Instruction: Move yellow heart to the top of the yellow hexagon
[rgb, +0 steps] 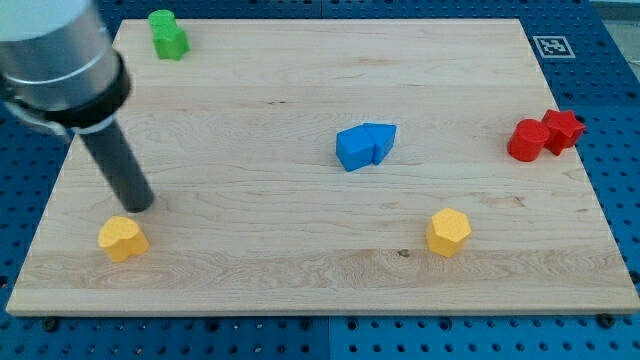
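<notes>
Camera view, bench: a pale wooden board (300, 270) lies on a blue pegboard surface (610, 100), with a printed marker tag (551, 46) just off the board's top right corner.

Camera view, my tip: my tip (141, 204) sits near the view's left edge, just above and slightly right of the yellow heart (122, 238), close to it; I cannot tell whether they touch.

Claw: there is none on this arm. It ends in a plain rod, so nothing opens or closes.

Task's thing: the yellow heart lies at the view's lower left, well apart from the yellow hexagon (449, 232), which sits at the lower right, at about the same height in the view.

Other blocks: two green blocks touching at the top left; two blue blocks (365, 145) touching each other near the middle; two red blocks (543, 134) touching at the right.

Risk, push direction: from above the heart, a push would likely drive it toward the board's bottom edge, not rightward. The tip probably needs to get to the heart's left side first.

Risk, long slide: an off-centre push could spin the heart or let it slip off the tip.

Risk, arrival: coming in level could knock the hexagon; the heart must end above it.
</notes>
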